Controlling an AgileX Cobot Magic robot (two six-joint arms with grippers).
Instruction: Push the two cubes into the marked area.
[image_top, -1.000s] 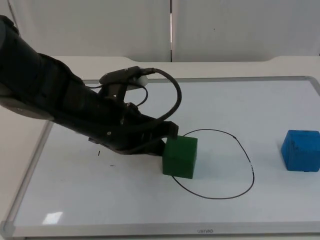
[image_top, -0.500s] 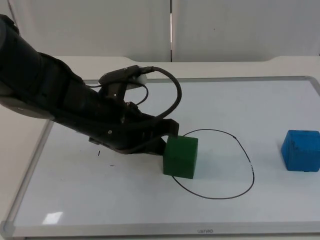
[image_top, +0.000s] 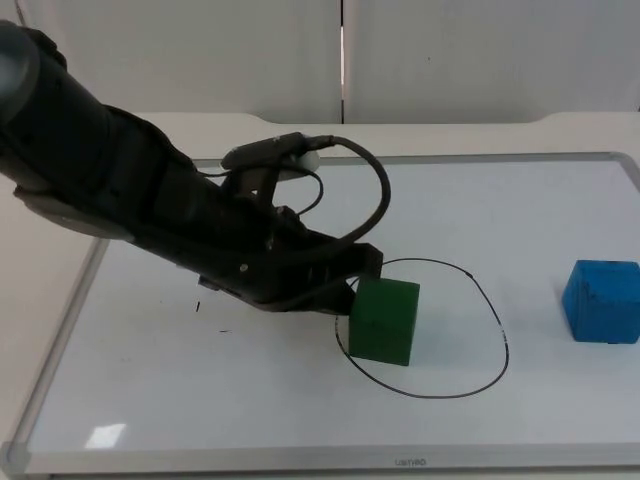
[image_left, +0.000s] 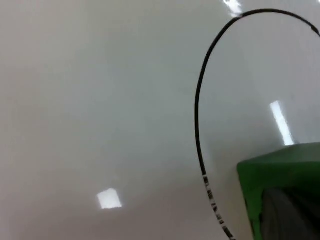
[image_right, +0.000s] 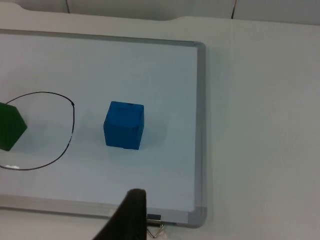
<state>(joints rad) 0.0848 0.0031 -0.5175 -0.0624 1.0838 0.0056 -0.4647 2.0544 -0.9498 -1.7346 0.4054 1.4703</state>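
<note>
top / my left gripper (image_top: 352, 272): low over the whiteboard (image_top: 150, 400), tip right against the left face of the green cube (image_top: 384, 320). Can't tell if the fingers are spread or closed, the arm body hides them.
top / green cube: sits on the left part of the marked circle (image_top: 490, 310); its left bottom edge lies on or just past the drawn line, most of the cube is inside.
top / blue cube (image_top: 601, 301): on the whiteboard near its right edge, well apart from the circle, outside it. Nothing touching it.
top / whiteboard: grey frame, lies flat on the table (image_top: 40, 270); a few small dark pen marks on it left of the circle, under my left arm.
left wrist / green cube (image_left: 280, 175): close up, top edge and one side face visible, a dark fingertip (image_left: 287, 217) against that face.
left wrist / circle line (image_left: 199, 125): curves past the cube on the side away from it, partly broken into dashes near the cube's base.
right wrist / my right gripper: one dark fingertip (image_right: 127, 217) visible, over the near frame of the whiteboard (image_right: 200, 125); opening can't be judged. Arm is waiting, clear of both cubes.
right wrist / blue cube (image_right: 124, 125): between the circle (image_right: 67, 135) and the board's frame, clear of the line and outside it.
right wrist / green cube (image_right: 10, 127): partly cut by the picture edge, inside the circle.
</note>
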